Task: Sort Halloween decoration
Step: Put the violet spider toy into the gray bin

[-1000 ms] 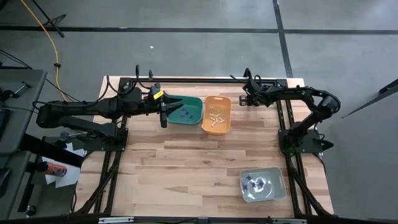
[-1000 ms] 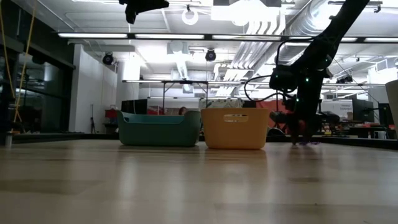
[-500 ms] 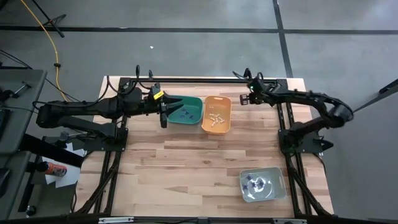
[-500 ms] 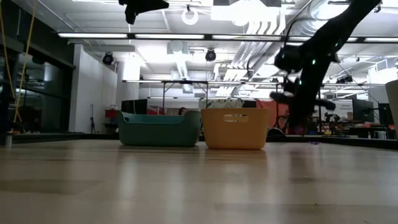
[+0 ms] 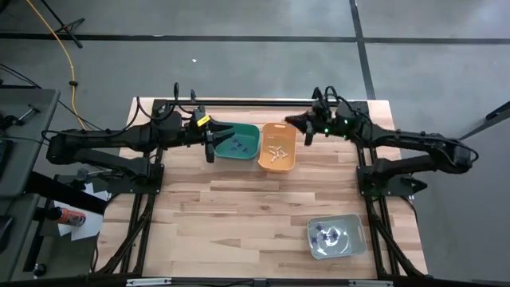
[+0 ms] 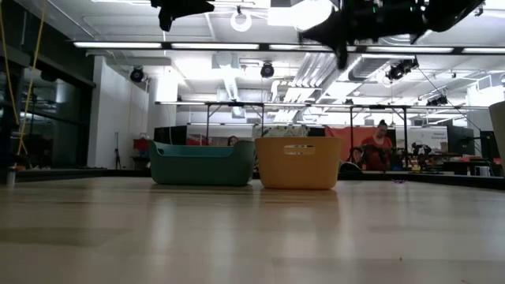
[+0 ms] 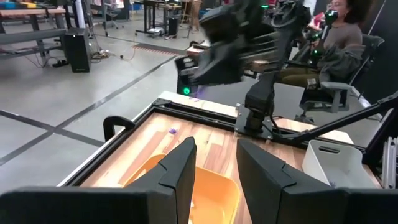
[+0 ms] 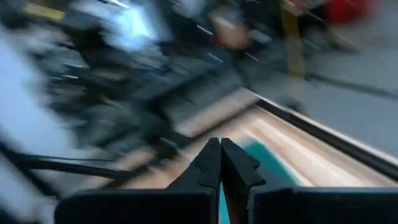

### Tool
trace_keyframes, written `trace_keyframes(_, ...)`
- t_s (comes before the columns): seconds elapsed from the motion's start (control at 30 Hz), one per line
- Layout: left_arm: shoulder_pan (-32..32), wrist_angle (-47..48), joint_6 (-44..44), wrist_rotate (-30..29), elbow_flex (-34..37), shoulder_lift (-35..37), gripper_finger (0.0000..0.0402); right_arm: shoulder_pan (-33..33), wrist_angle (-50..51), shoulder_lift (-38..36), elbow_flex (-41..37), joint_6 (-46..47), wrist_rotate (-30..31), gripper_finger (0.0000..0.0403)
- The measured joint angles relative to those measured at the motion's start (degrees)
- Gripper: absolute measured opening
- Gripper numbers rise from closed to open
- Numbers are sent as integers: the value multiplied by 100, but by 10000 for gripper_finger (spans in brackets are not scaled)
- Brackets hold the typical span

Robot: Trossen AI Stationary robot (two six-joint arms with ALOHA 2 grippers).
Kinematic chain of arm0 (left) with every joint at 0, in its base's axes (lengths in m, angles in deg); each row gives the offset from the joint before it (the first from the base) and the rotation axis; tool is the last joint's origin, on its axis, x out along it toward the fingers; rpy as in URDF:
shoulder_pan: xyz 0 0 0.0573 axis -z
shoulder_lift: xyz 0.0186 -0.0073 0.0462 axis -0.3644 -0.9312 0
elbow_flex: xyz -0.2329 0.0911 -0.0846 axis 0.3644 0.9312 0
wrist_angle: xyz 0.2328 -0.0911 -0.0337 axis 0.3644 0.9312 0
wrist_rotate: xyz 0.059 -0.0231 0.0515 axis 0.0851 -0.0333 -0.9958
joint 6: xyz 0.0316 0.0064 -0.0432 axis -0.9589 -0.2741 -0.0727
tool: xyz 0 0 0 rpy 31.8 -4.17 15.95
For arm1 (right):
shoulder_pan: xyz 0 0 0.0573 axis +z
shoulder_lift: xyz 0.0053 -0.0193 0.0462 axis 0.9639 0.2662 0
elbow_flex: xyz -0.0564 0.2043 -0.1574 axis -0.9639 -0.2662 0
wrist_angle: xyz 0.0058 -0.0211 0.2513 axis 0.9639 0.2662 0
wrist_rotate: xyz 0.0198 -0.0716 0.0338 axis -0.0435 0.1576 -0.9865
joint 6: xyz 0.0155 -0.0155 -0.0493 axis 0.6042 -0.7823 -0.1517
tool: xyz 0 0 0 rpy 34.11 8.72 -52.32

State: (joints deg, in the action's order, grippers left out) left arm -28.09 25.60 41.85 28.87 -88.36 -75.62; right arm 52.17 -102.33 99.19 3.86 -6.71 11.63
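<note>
Three bins stand on the wooden table [image 5: 239,199]: a green bin [image 5: 237,141] and an orange bin [image 5: 277,147] side by side near the far edge, and a grey bin [image 5: 335,237] well apart near the front right corner. The Halloween decoration is tiny loose trinkets, each far smaller than a bin. Dark purple pieces [image 5: 236,145] lie in the green bin, cream pieces [image 5: 276,152] in the orange bin, and a mixed heap of purple and whitish pieces [image 5: 329,234] in the grey bin; their number is too small to count. One stray purple trinket [image 7: 172,131] lies on the table by the far right corner.

Two arms work above the table. The left tool [image 5: 209,143] hangs at the green bin's left rim, its fingers [image 7: 181,168] parted with nothing seen between them. The right tool [image 5: 305,130] hovers high beside the orange bin's far right corner, its fingers [image 8: 210,163] pressed together; whether a trinket is pinched there cannot be told. A seated person [image 6: 376,149] shows in the room behind.
</note>
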Motion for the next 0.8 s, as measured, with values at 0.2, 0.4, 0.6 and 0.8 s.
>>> trace_keyframes(0.2,-7,-7,-4,2,0,0,108,1121,-1638,580,272,-231,81,0)
trace_keyframes(0.4,-7,-39,32,26,0,0,108,1622,-1573,1282,1214,-1115,384,0)
trace_keyframes(0.6,-7,-50,53,426,0,0,108,1602,-635,1653,1851,-1384,347,0)
trace_keyframes(0.8,0,-53,59,511,0,0,108,1565,-446,1791,1999,-1384,79,0)
